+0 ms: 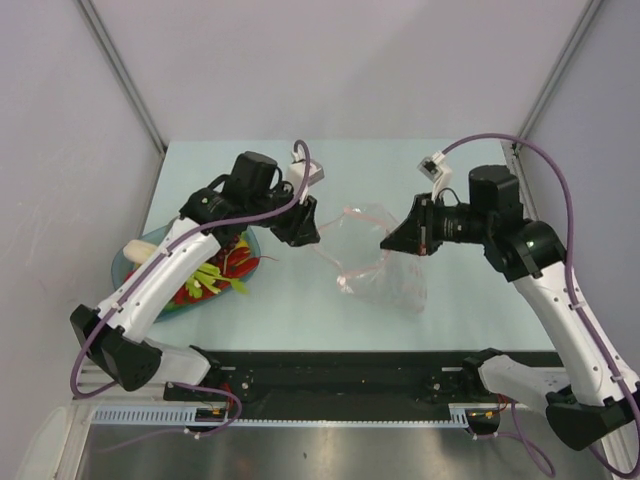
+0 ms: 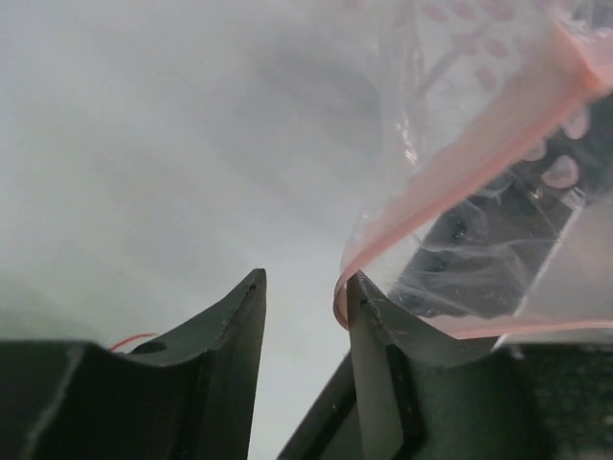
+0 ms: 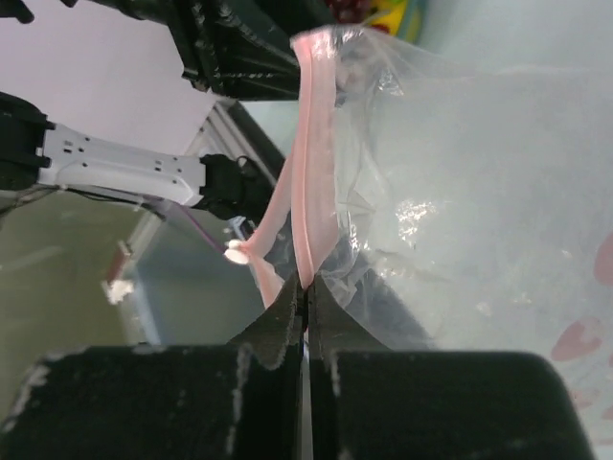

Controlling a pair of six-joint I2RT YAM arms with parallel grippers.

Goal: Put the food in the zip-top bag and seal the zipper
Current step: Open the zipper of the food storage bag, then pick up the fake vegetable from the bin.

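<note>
The clear zip-top bag (image 1: pixel 395 282) has a pink zipper (image 3: pixel 311 172) and faint pink hearts (image 3: pixel 575 340); the food (image 1: pixel 213 276) is red and green.

A pale blue-green counter (image 1: pixel 300 310) is enclosed by grey walls on three sides. At its left edge a translucent blue-green dish (image 1: pixel 122 268) is set, and the food (image 1: pixel 215 272) is heaped in it as red, green and yellow pieces. Near the middle, the zip-top bag (image 1: pixel 400 285) is held in the air above the counter by the right gripper at its pink-edged mouth. A black rail (image 1: pixel 350 365) is fixed along the near edge.
</note>
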